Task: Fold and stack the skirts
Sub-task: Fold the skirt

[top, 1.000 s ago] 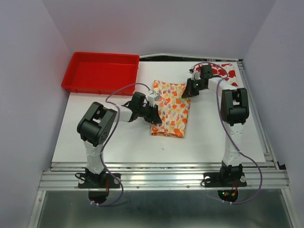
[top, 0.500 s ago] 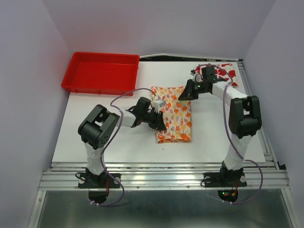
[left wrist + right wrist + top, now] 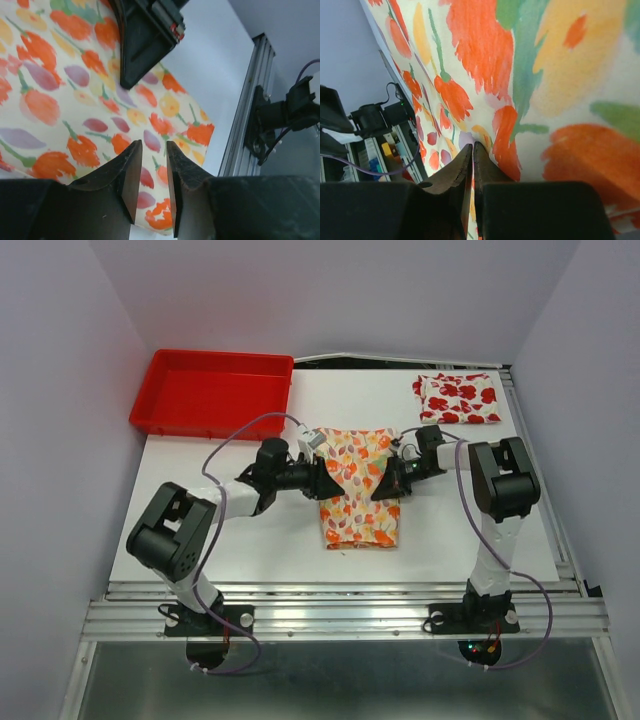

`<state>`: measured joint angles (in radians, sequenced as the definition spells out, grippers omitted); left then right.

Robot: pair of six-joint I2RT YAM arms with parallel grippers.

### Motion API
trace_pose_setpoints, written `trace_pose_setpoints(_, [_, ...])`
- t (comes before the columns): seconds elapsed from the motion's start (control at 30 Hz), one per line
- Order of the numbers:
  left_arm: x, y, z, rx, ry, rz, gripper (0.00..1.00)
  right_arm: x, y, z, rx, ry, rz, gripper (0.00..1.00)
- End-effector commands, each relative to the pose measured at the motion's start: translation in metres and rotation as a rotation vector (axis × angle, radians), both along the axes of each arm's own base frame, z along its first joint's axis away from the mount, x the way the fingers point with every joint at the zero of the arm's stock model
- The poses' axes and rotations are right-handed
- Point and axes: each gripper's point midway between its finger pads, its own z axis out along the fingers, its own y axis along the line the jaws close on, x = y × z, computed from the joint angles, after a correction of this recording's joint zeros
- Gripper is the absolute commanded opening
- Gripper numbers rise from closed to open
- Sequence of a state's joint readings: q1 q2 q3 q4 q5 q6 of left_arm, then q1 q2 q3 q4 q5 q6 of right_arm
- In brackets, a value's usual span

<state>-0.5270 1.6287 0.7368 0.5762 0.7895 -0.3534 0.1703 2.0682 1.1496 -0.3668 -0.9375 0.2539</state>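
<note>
The cream skirt (image 3: 360, 502) with small orange, red and yellow marks lies folded at the table's middle. My left gripper (image 3: 327, 480) is raised above its left edge, its jaws a narrow gap apart over the cloth (image 3: 75, 100), holding nothing. In the left wrist view the gripper (image 3: 152, 146) faces my right gripper's black finger (image 3: 142, 45). My right gripper (image 3: 383, 487) is at the skirt's right side. In the right wrist view it (image 3: 472, 146) is shut, its tips pinching a small pucker of the cream cloth (image 3: 485, 55). The white skirt with big red flowers (image 3: 458, 398) lies folded at the far right.
A red plastic tray (image 3: 212, 390) stands at the far left corner. Aluminium rails (image 3: 340, 610) run along the table's near edge and its right side (image 3: 540, 480). Purple cables loop from both arms.
My right gripper has left the white skirt and come to the cream skirt's right side. My left arm has swung left, its gripper rising above the left edge. The cream skirt has shifted and straightened.
</note>
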Motion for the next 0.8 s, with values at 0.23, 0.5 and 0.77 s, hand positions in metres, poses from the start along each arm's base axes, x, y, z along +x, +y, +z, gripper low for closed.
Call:
trace_pose_setpoints(0.23, [0.057, 0.004, 0.035, -0.438, 0.139, 0.158, 0.37, -0.023, -0.025, -0.049, -0.161, -0.078, 0.148, 0.11])
trace_pose_setpoints(0.5, [0.088, 0.012, -0.038, -0.339, 0.348, 0.350, 0.35, -0.028, -0.026, -0.045, -0.159, -0.067, 0.167, 0.11])
trace_pose_setpoints(0.77, [0.096, 0.016, -0.036, -0.228, 0.293, 0.331, 0.39, -0.024, -0.027, -0.036, -0.166, -0.089, 0.166, 0.11])
